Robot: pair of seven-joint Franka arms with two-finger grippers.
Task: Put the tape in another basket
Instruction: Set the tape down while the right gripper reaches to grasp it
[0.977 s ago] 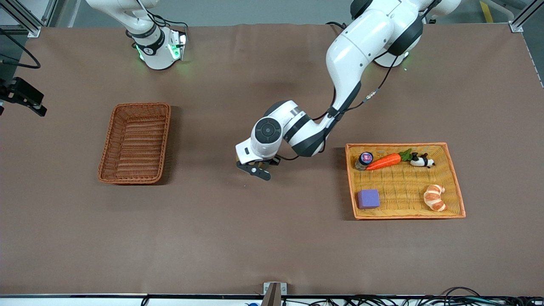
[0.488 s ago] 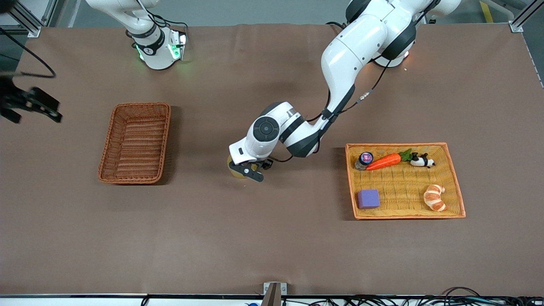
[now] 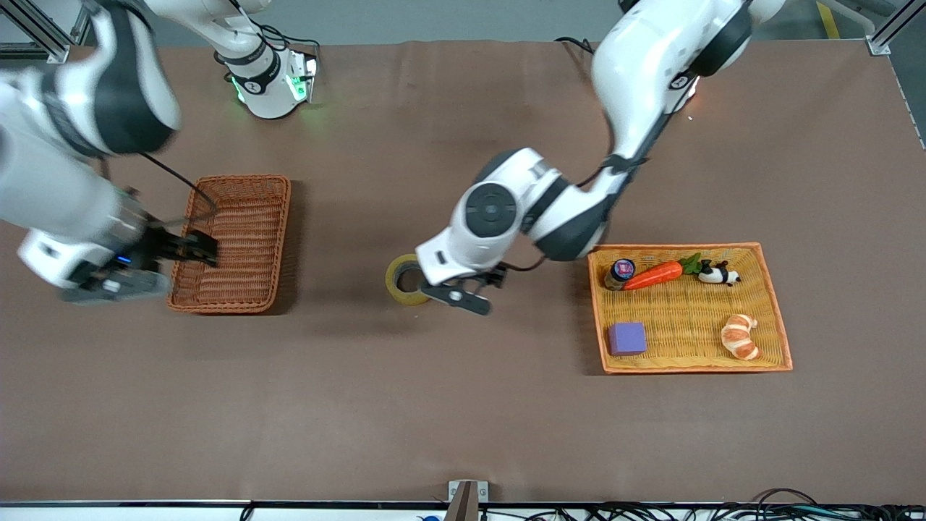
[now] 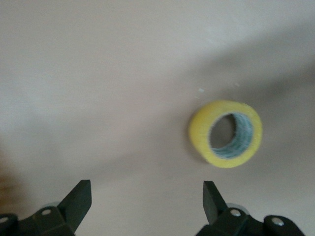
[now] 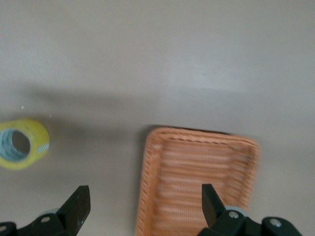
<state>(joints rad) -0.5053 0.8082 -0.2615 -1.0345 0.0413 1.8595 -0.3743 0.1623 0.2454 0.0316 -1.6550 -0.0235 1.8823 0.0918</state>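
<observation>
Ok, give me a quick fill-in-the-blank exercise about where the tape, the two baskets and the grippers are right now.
1. The tape lies on the ____, in neither basket.
2. The left gripper, beside the tape, has its fingers ____.
3. The brown basket holds ____.
4. The purple block sits in the ____ basket.

Missing words: table; open; nothing; yellow

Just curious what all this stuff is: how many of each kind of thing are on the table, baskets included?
Baskets: 2, brown wicker basket, yellow tray basket
Tape: 1, tape
Play food: 2, carrot, croissant
Jar: 1, jar
Block: 1, purple block
Toy animal: 1, panda
Total: 8
</observation>
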